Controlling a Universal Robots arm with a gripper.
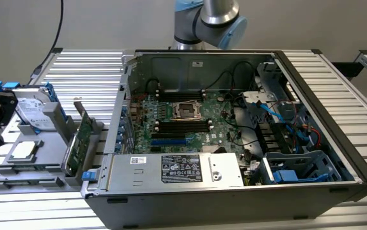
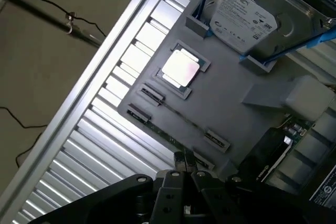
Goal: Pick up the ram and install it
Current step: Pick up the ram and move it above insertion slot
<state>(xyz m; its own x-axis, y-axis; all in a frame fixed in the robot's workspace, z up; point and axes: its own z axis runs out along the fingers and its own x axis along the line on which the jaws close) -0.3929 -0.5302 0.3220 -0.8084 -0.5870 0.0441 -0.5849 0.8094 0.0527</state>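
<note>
Ram [image 2: 169, 138]: in the wrist view I make it out as a thin green edge standing upright in the near holder of the grey tray [image 2: 231, 77], between two dark clips. It sits outside the computer, not yet lifted. Handling, my judgement: light, stiff, thin board. It is fragile at the chips and at the contact edge, and its flat faces would be slippery. Best taken by the long top edge near the middle, gripped across the thickness and kept square so it does not twist in the holder. My pincer [image 2: 184, 165] hangs well above the tray, fingers pressed together, with nothing visible between them. Count on the tray: one ram that I can be sure of. The second holder beside it shows only a dark line, so I cannot tell if it is filled. One square processor chip [image 2: 181, 69] sits farther in, and one hard drive [image 2: 244, 17] at the far end in blue brackets. One taller green card [image 1: 74, 143] stands on the tray's side toward the computer. To the exterior view's right of the tray is one open computer case [image 1: 337, 110]. It holds one motherboard [image 1: 148, 129], with long dark slots on both sides of its socket, and one power supply [image 1: 177, 167] along the near wall. Everything rests on one ribbed metal table [image 1: 81, 72].
</note>
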